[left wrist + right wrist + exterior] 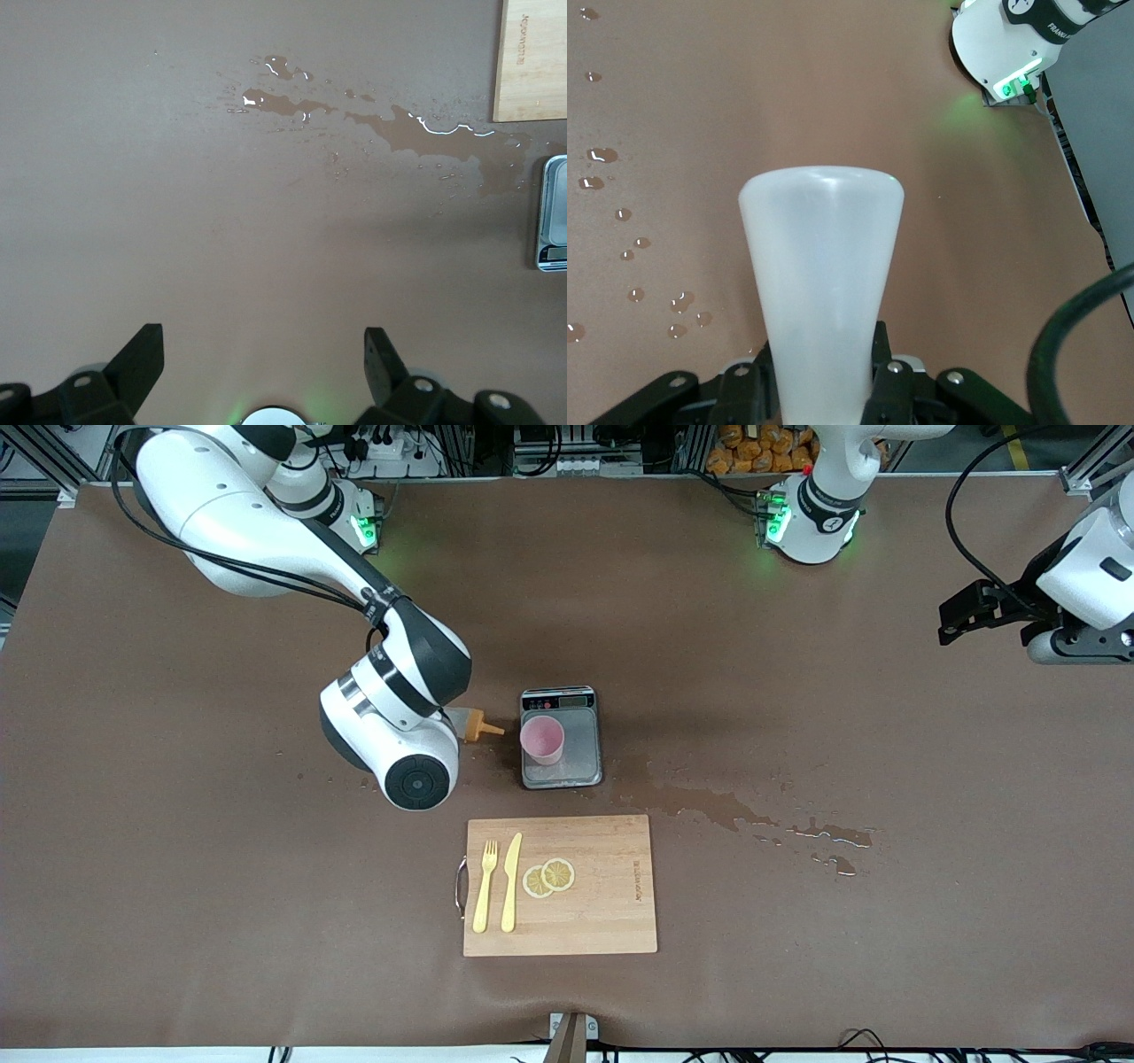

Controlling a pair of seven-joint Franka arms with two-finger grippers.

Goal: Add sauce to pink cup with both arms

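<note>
The fingers [879, 359] of the right gripper [824, 390] pinch the small translucent whitish plastic squeeze bottle [822, 283] at its body; in the front view only its orange nozzle cap [483, 727] shows, at centre frame, lying sideways and aimed at the cup with its tip just short of the scale's edge. The small round pale-pink translucent plastic cup [541, 740] stands upright on the grey digital scale [561, 737] at frame centre; its contents cannot be determined. The fingers [142, 354] of the left gripper [264, 363] are spread wide with nothing between them, and this arm waits at the upper right of the front view over bare brown bench [797, 691]. A liquid spill [753, 815] lies on the bench right of centre. Lower centre, a rectangular wooden cutting board [611, 886] carries a yellow plastic fork [485, 886], a yellow plastic knife [511, 881] and two lemon slices [548, 876].
</note>
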